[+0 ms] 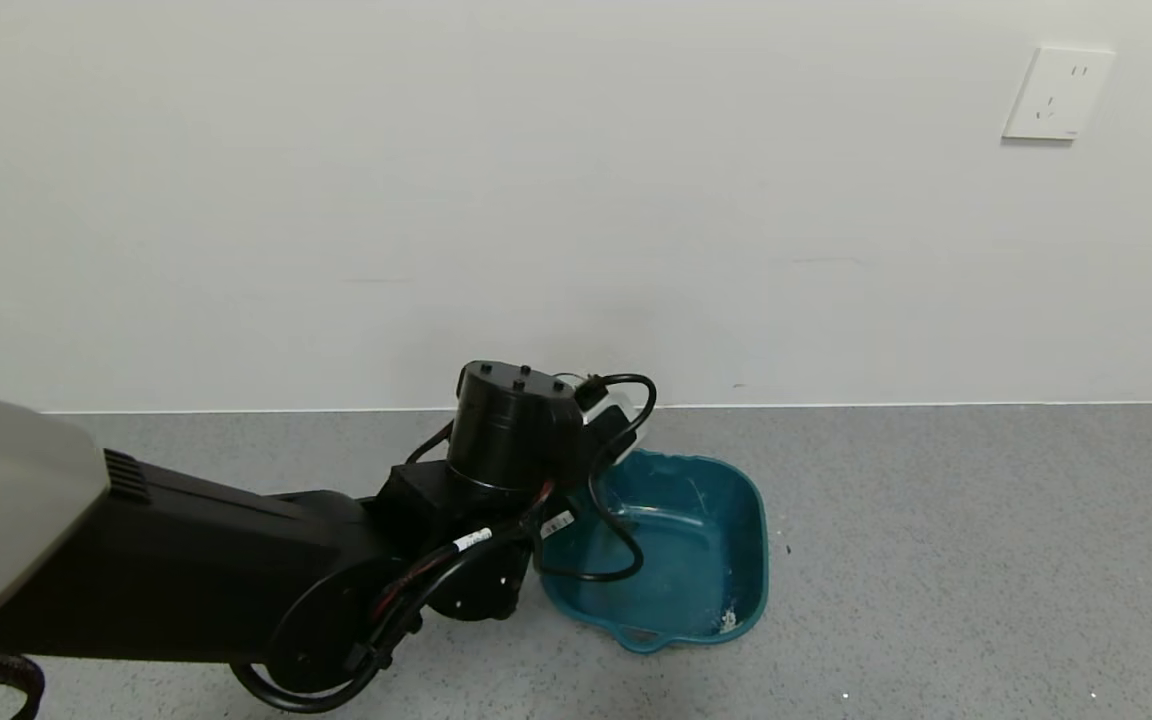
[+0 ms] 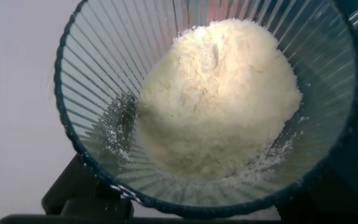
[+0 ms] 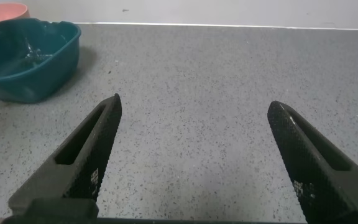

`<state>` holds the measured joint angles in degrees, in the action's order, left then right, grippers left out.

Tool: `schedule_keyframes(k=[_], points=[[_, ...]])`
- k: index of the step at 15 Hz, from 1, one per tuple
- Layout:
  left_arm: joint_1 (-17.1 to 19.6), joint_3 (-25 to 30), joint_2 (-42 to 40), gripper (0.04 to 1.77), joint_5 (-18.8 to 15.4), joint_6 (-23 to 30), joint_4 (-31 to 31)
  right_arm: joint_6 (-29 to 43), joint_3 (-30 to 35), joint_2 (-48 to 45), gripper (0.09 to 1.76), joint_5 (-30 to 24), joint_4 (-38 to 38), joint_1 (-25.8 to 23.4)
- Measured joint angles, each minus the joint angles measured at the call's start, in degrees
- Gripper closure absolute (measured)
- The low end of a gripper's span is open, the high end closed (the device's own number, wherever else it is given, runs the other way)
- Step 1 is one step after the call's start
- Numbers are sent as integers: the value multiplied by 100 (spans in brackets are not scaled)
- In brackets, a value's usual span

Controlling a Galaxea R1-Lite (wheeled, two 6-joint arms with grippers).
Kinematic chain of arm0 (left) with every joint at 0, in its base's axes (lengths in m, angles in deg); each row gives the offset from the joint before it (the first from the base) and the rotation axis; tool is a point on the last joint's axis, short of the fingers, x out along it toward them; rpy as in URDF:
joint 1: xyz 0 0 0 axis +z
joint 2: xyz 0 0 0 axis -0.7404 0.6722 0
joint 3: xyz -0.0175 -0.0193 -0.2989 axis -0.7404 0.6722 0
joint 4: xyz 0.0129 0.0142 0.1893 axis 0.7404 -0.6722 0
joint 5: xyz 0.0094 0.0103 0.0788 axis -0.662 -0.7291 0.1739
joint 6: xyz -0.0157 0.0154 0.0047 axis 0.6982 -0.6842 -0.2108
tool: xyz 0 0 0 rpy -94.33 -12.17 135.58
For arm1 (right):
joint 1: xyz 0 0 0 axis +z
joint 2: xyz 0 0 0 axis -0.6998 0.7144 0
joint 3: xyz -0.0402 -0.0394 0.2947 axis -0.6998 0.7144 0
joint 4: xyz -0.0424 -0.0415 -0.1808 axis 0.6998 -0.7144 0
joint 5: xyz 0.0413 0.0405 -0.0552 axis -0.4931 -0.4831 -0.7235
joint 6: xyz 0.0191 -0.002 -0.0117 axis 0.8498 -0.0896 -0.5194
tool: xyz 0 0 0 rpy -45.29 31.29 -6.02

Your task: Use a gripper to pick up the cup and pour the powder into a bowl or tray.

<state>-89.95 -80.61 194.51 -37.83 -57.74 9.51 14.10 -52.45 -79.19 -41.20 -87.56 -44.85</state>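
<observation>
Left gripper point(image 1: 608, 420) has the ribbed cup point(image 2: 204, 106) in hand, though its fingers are hidden behind the motor housing, so how far they close is impossible to tell. Left wrist view looks straight into the cup: a clumpy white heap of powder point(image 2: 219, 99) sits against the ribbed wall, loose grains trailing toward the rim. Head view puts the gripper at the far left edge of the teal tray point(image 1: 696, 545), which rests on the grey speckled worktop point(image 1: 936, 550) with a few white specks in its near corner. Right gripper point(image 3: 194, 155) hovers high over the worktop, well away from the tray, fingers point(image 3: 82, 155) spread wide, holding nothing; a pink bowl point(image 3: 2, 11) peeks out behind the tray
</observation>
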Motion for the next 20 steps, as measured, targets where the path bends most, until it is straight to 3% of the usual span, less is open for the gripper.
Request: schedule_keyframes(k=[11,20], points=[[-144,-290,236,53,879,-2311,0,2,0,2,14,0,-2,0],[-201,-325,341,53,1135,-3721,2,0,0,0,14,0,-2,-2]])
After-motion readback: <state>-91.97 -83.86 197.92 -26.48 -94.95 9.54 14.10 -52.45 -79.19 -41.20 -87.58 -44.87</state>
